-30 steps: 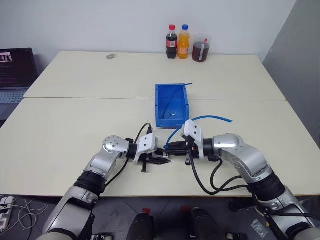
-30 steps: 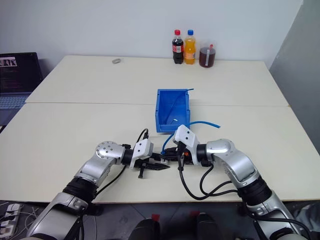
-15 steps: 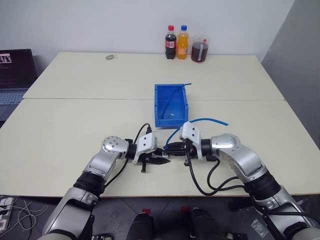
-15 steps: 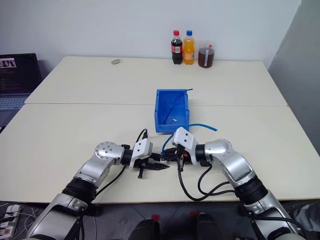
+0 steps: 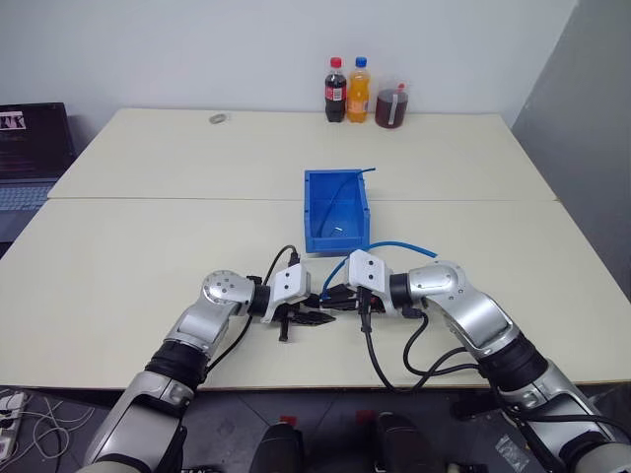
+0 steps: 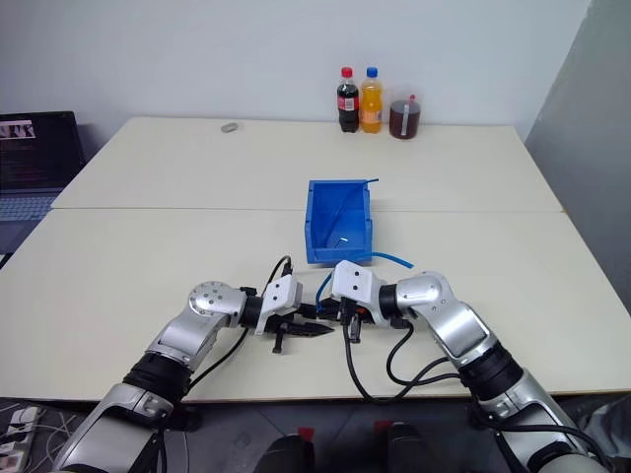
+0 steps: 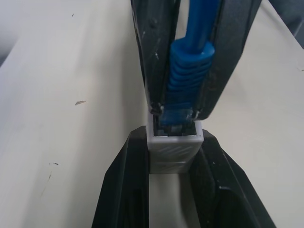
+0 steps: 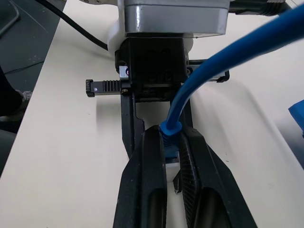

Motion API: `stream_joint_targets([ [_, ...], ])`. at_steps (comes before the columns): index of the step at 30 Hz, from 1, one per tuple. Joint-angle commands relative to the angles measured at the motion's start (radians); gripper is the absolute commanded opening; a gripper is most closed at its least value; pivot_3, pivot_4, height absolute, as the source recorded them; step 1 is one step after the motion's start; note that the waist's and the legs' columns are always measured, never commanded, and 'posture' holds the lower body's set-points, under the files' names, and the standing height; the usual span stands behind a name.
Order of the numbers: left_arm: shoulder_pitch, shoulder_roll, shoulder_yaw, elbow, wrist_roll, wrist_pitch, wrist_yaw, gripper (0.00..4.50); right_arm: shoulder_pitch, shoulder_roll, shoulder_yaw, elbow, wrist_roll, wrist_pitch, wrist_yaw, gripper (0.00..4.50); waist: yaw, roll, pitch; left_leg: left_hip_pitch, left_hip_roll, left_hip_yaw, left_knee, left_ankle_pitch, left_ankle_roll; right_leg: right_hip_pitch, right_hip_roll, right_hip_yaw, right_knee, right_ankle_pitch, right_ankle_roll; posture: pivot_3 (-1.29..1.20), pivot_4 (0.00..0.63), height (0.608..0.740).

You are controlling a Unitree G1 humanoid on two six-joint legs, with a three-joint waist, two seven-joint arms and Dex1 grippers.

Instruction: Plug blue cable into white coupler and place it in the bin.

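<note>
Blue cable [image 7: 190,57] end and white coupler [image 7: 174,145] meet tip to tip near the front edge of the desk [image 5: 148,246], their long axes in one line running left to right along that edge. The left hand [image 7: 173,156] is pinched on the white coupler, whose open end faces the robot's right. The right hand [image 8: 172,152] is pressed together on the blue cable at its ribbed boot, plug end pointing left into the coupler's mouth; the plug sits at or just inside the opening, and how deep it reaches cannot be told. From the right hand the cable arcs up and away toward the right edge of the desk. The bin [image 5: 336,209] stands just behind the two hands, mid-desk, long axis toward the far edge, with another blue cord inside. Two drink bottles [image 5: 361,91] and a jug of dark liquid stand at the far edge; a laptop [image 5: 30,148] sits beyond the left edge.
</note>
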State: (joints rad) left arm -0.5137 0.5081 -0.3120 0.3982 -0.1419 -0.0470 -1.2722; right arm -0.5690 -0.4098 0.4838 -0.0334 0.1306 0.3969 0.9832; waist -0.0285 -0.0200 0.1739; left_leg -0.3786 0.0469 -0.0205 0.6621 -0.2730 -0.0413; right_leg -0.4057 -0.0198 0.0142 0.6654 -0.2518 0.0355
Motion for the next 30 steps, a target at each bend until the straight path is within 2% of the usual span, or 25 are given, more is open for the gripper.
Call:
stream_joint_targets([
  [1,0.009,-0.001,0.015,-0.027,0.016,0.002,0.026,0.79,0.051,0.007,0.04,0.077,-0.016,0.071,0.015,0.13,0.0,0.0,-0.004,0.0,0.0,0.0,0.0,0.0,0.0,0.0,0.0,0.0,0.0,0.0,0.0,0.0,0.15,0.74],
  [3,0.018,0.001,0.023,-0.042,0.009,0.011,0.029,0.79,0.062,0.017,0.017,0.076,-0.004,0.085,0.001,0.13,0.0,0.0,-0.006,0.0,0.0,0.0,0.0,0.0,0.0,0.0,0.0,0.0,0.0,0.0,0.0,0.0,0.15,0.74],
  [4,0.022,0.002,0.029,-0.053,-0.001,0.019,0.028,1.35,0.066,0.023,0.002,0.073,0.004,0.094,-0.005,0.13,0.0,0.0,-0.007,0.0,0.0,0.0,0.0,0.0,0.0,0.0,0.0,0.0,0.0,0.0,0.0,0.0,0.15,0.74],
  [6,0.032,0.006,0.051,-0.088,-0.028,0.044,0.036,1.62,0.067,0.04,-0.046,0.053,0.037,0.135,-0.024,0.13,-0.001,0.0,-0.008,0.0,0.0,0.0,0.0,0.0,0.0,0.0,0.0,0.0,0.0,0.0,0.0,0.0,0.15,0.74],
  [7,0.036,0.008,0.065,-0.109,-0.035,0.057,0.048,1.93,0.065,0.05,-0.071,0.039,0.057,0.162,-0.033,0.13,0.0,0.0,-0.008,0.0,0.0,0.0,0.0,0.0,0.0,0.0,0.0,0.0,0.0,0.0,0.0,0.0,0.15,0.74],
  [11,0.072,0.043,0.126,-0.247,-0.08,0.174,0.09,2.68,0.039,0.104,-0.208,-0.036,0.181,0.324,-0.096,0.13,0.0,0.001,-0.007,-0.001,0.0,-0.001,0.0,0.0,0.0,0.0,0.0,0.0,0.0,0.0,-0.001,0.0,0.15,0.74],
  [15,0.146,0.101,0.209,-0.432,-0.145,0.321,0.144,3.57,-0.084,0.202,-0.422,-0.063,0.38,0.568,-0.202,0.13,-0.006,0.002,-0.004,-0.003,0.001,-0.001,0.0,0.0,0.0,-0.003,0.0,0.0,0.0,0.003,-0.005,0.0,0.15,0.74],
  [19,0.183,0.1,0.324,-0.573,-0.195,0.444,0.289,4.37,-0.257,0.197,-0.506,0.078,0.421,0.647,-0.232,0.13,-0.003,0.004,-0.002,-0.005,0.001,-0.001,-0.001,0.0,0.0,-0.005,0.0,0.0,0.0,0.003,-0.005,0.0,0.15,0.74],
  [22,0.207,0.073,0.374,-0.676,-0.229,0.526,0.391,4.44,-0.386,0.183,-0.526,0.298,0.393,0.625,-0.237,0.13,0.0,0.003,-0.002,-0.005,0.001,-0.001,-0.001,0.0,0.0,-0.005,0.0,0.0,0.0,0.003,-0.005,0.0,0.15,0.74],
  [29,0.289,0.024,0.411,-0.839,-0.269,0.631,0.542,4.44,-0.653,0.195,-0.535,0.889,0.246,0.356,-0.301,0.13,-0.004,0.003,-0.002,-0.006,0.0,0.004,-0.002,0.0,0.0,-0.006,-0.001,0.003,-0.003,0.003,-0.005,0.0,0.15,0.74],
  [30,0.301,0.018,0.412,-0.856,-0.274,0.638,0.559,4.48,-0.688,0.202,-0.538,0.966,0.227,0.305,-0.324,0.47,-0.004,0.003,-0.002,-0.006,0.0,0.004,-0.002,0.0,0.0,-0.006,-0.001,0.003,-0.002,0.003,-0.005,0.0,0.15,0.74],
])
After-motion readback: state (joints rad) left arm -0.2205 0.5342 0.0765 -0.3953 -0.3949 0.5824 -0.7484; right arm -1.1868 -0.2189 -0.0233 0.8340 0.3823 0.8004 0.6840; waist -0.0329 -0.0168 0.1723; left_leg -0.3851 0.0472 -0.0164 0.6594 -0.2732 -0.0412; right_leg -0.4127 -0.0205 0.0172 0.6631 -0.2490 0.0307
